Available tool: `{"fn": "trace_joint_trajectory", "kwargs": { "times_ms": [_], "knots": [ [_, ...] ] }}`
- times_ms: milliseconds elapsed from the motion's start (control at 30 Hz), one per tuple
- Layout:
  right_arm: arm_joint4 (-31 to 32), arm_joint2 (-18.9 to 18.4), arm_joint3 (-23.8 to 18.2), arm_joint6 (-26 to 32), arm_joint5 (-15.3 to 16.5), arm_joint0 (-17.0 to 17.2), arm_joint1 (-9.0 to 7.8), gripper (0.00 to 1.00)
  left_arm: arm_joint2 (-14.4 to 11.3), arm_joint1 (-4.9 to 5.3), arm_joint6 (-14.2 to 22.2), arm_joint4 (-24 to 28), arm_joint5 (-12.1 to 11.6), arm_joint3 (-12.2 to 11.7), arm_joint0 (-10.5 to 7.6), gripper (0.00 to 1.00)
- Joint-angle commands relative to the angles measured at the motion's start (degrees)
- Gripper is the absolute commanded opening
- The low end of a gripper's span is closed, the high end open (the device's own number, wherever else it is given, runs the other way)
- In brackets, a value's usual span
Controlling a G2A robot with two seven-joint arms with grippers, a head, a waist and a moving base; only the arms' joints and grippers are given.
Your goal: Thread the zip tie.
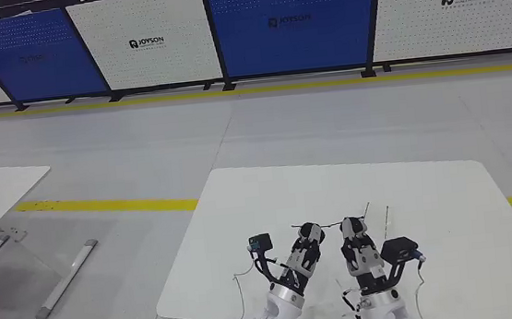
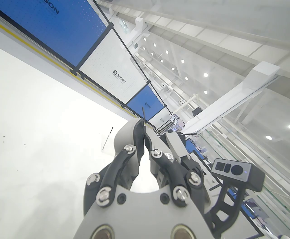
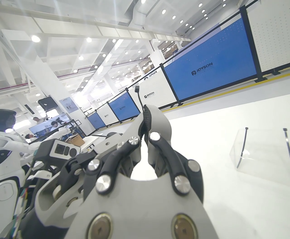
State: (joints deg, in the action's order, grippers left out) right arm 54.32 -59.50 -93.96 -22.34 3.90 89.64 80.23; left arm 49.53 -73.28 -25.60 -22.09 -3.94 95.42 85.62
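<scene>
Spare ties stand in a clear holder, lower centre (top view). The left gripper and right gripper each clamp shut on the zip tie, its ends protruding.

strap of zip tie hidden between right tool pads, spare tie cut by edge

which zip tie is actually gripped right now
The zip tie pinched in the right end effector, its head sticking out past the shut jaws. The other two zip ties stand free in the clear holder, untouched.
</scene>
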Motion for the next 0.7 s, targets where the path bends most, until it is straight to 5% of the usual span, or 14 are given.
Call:
{"fn": "trace_joint_trajectory", "kwargs": {
  "times_ms": [0,667],
  "knots": [
    [0.1,0.1,0.0,-0.2,0.1,0.1,0.04,0.0,0.0,0.0,0.0,0.0,0.0,0.0,0.0,0.0],
    [0.5,0.3,0.7,-1.7,0.1,0.2,0.51,0.0,0.0,0.0,0.0,0.0,0.0,0.0,0.0,0.0]
  ]
}}
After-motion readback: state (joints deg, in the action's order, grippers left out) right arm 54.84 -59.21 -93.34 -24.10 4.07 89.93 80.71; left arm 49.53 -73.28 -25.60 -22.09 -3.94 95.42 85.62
